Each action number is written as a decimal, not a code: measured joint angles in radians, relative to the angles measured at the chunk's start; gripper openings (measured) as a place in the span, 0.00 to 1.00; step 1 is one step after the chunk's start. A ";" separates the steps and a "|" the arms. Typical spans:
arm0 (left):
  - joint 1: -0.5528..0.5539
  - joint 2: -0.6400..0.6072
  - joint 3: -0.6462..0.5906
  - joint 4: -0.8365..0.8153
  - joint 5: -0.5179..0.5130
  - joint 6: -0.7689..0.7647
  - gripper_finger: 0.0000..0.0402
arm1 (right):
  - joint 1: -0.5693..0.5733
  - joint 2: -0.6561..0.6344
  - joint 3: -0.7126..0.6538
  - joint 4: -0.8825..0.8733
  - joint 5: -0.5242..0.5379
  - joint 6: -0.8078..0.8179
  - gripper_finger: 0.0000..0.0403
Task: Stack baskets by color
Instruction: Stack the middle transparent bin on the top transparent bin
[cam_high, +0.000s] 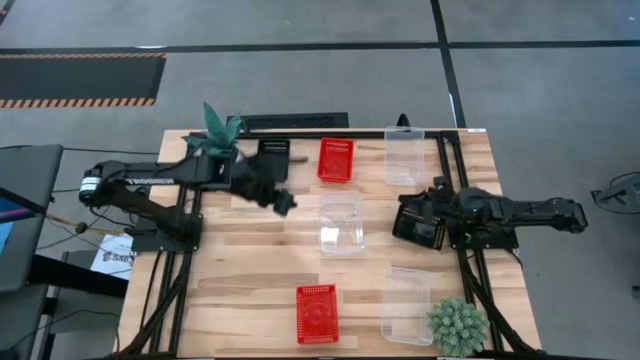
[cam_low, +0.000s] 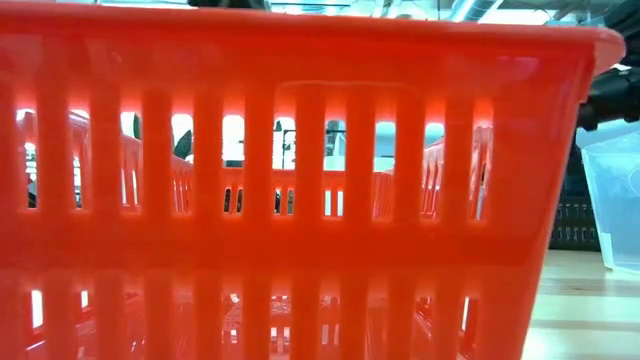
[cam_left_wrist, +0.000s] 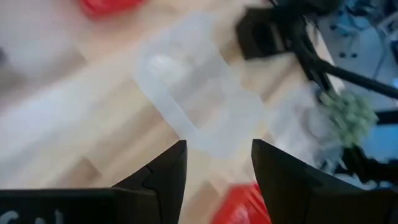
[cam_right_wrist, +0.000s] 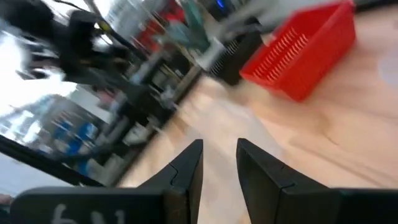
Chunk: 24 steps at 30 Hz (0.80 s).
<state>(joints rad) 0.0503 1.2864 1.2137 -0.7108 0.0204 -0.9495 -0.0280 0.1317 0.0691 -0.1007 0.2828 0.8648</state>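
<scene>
Baskets: clear smooth rectangular basket (cam_high: 342, 223) mid-table; left gripper (cam_left_wrist: 216, 167) parted, empty, above.

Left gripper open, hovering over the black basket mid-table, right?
Not quite. The left gripper is open, but the high view shows it beside the clear basket at mid-table, not a black one; the left wrist view shows that clear basket just ahead of its fingers.

red baskets: two counted, far (cam_high: 336, 159), near (cam_high: 316, 313) | clear baskets: three counted, far (cam_high: 404, 155), middle (cam_high: 342, 224), near (cam_high: 405, 305) | black baskets: two seen, left (cam_high: 272, 157), right (cam_high: 420, 218) | plants: two counted, leafy (cam_high: 220, 128), round (cam_high: 457, 326) | arms: two
</scene>
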 joint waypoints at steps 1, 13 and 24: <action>-0.034 -0.004 0.000 0.000 -0.022 -0.025 0.42 | 0.002 0.022 0.010 -0.006 0.000 -0.003 0.30; -0.331 -0.012 0.000 -0.008 -0.276 -0.216 0.42 | -0.003 0.403 0.298 0.005 0.003 -0.100 0.29; -0.461 -0.010 -0.007 -0.040 -0.479 -0.306 0.42 | -0.067 0.869 0.753 -0.421 0.019 -0.081 0.29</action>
<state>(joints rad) -0.4106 1.2761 1.2062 -0.7508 -0.4586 -1.2551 -0.0948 1.0009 0.8223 -0.5213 0.3018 0.7836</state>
